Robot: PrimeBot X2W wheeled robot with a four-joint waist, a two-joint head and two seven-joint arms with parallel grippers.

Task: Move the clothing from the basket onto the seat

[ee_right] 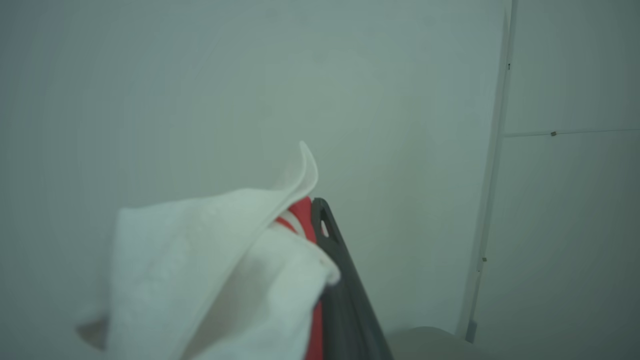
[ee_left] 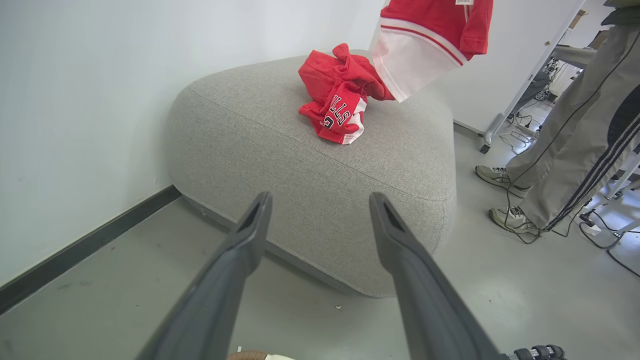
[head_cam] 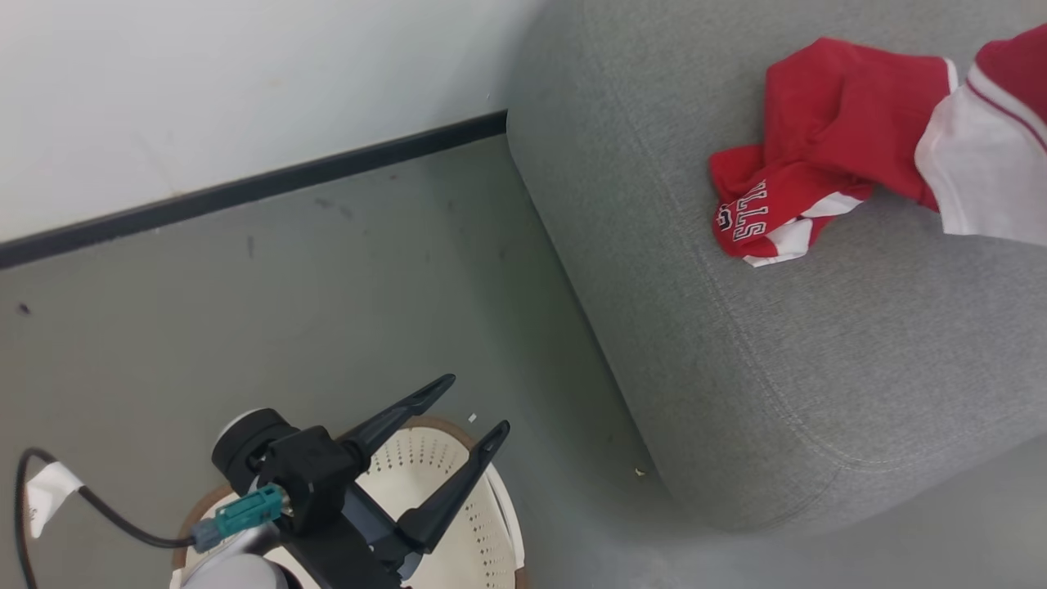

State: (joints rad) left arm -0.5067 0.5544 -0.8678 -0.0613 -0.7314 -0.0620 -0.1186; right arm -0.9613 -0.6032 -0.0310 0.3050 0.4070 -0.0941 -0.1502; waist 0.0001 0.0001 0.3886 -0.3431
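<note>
The right claw (ee_right: 311,215) is clamped shut on the red garment with the white panel (ee_left: 415,55). The cloth is pinched between its fingers (ee_right: 345,280) and folds back over one of them, hiding it. The rest hangs down below the claw, over the grey seat (ee_left: 320,165); whether the lowest white corner touches the seat I cannot tell. Just beside that hanging corner, lower than the claw, the red lettered jersey (ee_left: 340,95) lies crumpled on the seat, well in from the rounded edge. The step in hand looks like setting down this second piece. To do it well, bring the claw down until most of the cloth pools on the seat under it, next to the jersey. Keep the drop point away from the rounded edge, where a soft heap could slide to the floor (head_cam: 327,286). Then part the fingers fully and draw the claw straight up, since the white fold lapped over the finger may cling and be lifted off with it. The left claw (head_cam: 477,402) stands wide apart, holding nothing, with the cream perforated basket (head_cam: 478,544) directly beneath it. What shows of the basket's inside past the claw has no cloth in it, so little seems left to move. A person's legs (ee_left: 565,150) stand beyond the seat, to the left claw's right, so keep any sweep short.
</note>
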